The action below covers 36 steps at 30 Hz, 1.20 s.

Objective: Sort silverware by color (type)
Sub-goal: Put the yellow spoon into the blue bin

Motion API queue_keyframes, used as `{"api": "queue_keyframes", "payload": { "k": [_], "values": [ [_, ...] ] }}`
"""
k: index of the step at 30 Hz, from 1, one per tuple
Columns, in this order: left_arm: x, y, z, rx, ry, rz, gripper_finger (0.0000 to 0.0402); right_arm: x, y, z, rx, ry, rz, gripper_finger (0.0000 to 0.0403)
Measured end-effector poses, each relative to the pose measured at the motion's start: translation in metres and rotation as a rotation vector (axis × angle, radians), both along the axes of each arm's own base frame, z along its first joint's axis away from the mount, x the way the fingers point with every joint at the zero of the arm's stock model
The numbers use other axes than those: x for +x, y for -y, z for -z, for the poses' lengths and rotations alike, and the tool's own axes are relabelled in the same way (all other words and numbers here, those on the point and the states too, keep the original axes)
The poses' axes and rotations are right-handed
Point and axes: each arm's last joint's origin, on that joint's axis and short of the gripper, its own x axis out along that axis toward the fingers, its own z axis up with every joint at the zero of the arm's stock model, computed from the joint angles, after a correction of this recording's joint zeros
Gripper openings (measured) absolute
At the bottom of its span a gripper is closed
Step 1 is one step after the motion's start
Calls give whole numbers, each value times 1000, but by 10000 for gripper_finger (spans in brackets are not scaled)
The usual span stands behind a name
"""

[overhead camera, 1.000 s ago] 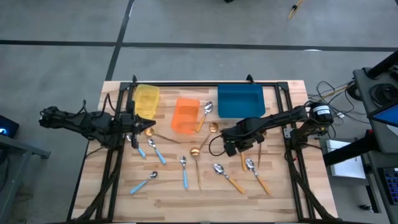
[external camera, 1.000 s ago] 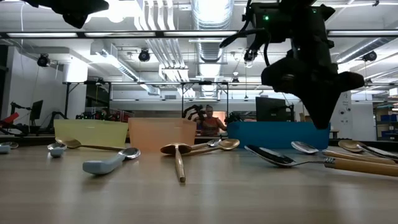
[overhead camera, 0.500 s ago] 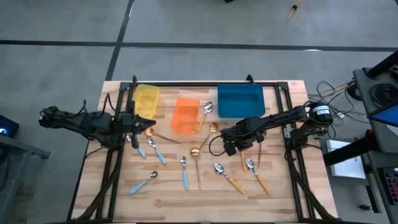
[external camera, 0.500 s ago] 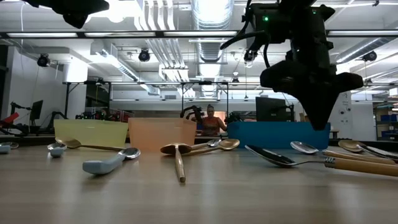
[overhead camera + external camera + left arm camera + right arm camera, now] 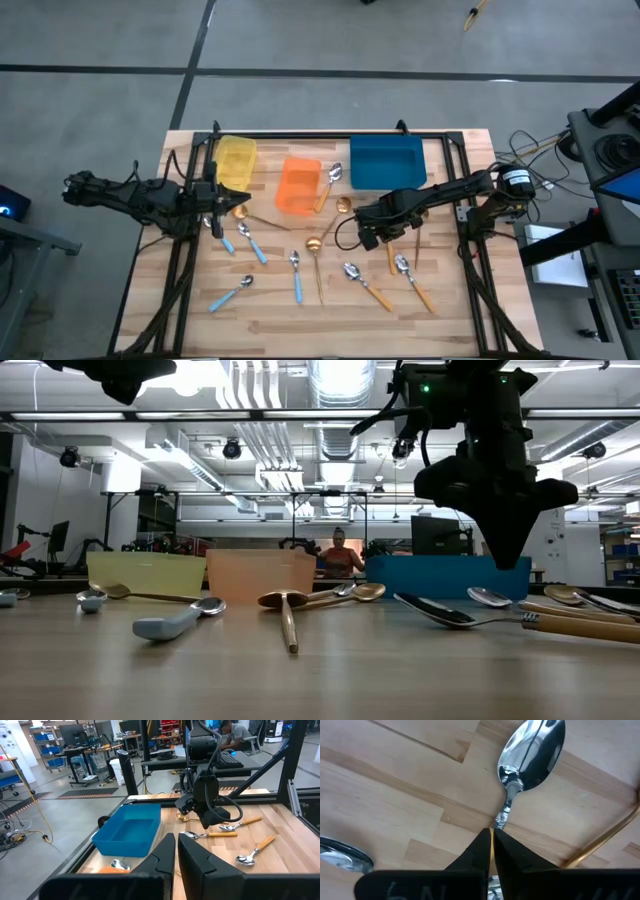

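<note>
- The tabletop is made of light wooden planks with a black frame around it; past it the low view shows a workshop hall with ceiling pipes, lamps and a person sitting far behind.
- Three bins stand in a row at the far side: the yellow bin, the orange bin and the blue bin.
- The spoons lie scattered on the wood in front of the bins: blue-handled spoons on the left, gold spoons in the middle, orange-handled spoons on the right.
- The right claw hangs over the middle of the tabletop, its fingers together, above a silver spoon with a shiny bowl.
- The left claw waits near the yellow bin, fingers almost together and empty.
</note>
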Motion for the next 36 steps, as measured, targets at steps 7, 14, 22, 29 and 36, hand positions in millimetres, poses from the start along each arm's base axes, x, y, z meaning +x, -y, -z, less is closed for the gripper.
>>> {"api": "queue_keyframes", "payload": {
  "k": [7, 14, 22, 29, 36],
  "values": [
    [0, 0, -1, -16, 11, -1, 4, 5, 0, -1, -18, 65, -135, 13],
    [1, 0, -1, -50, 21, -5, 4, 16, 0, -2, -24, 183, -111, 13],
    [4, 1, 1, -75, 7, -8, 4, 26, 1, -5, -79, 290, -200, 13],
    [8, 2, 3, -80, -13, -10, 4, 48, -2, -15, -114, 570, -424, 9],
    [8, 2, 3, -80, -13, -10, 4, 63, 0, -27, -100, 759, -284, 26]
  ]
}}
